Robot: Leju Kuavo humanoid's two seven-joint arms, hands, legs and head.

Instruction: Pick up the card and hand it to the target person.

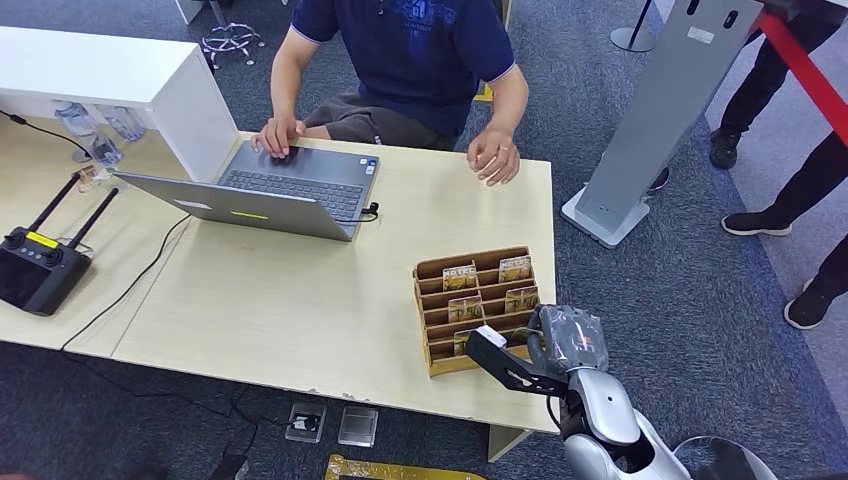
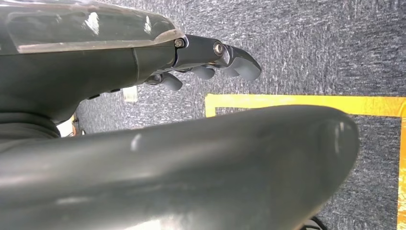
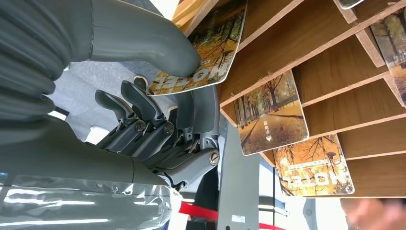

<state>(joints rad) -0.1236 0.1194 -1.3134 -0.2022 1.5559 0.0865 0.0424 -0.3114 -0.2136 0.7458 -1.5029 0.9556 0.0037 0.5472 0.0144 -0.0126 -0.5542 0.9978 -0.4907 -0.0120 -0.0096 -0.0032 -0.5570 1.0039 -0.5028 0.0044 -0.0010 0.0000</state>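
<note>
— Where the pale wooden desk point(image 1: 300, 300) fills the middle of the head view, what sits on it?

— An open grey laptop point(image 1: 290, 190) in the upper left of centre, with a person point(image 1: 410, 60) in a dark blue shirt seated behind the far edge, both hands on or by the desk. A black controller with two antennas point(image 1: 40, 265) lies at the left edge, on the adjoining table.

— And free room?

— A broad bare stretch of desk lies between the laptop and the near edge. Right of the desk is grey carpet, with a grey kiosk stand point(image 1: 650, 130) in the upper right.

— The cards?

— A stepped wooden card rack point(image 1: 478, 305) stands near the desk's lower right corner, close to the near edge. The right hand point(image 1: 565, 340) is touching its right side.

— Holding anything?

— In the right wrist view its thumb point(image 3: 158, 45) presses an autumn-printed hotel card point(image 3: 206, 57) against the fingers point(image 3: 191, 115); the card's far end is at the rack's slot, and other cards sit in nearby slots.

— The left hand?

— The left hand point(image 2: 210, 62) hangs over carpet, fingers open and extended, holding nothing.
</note>
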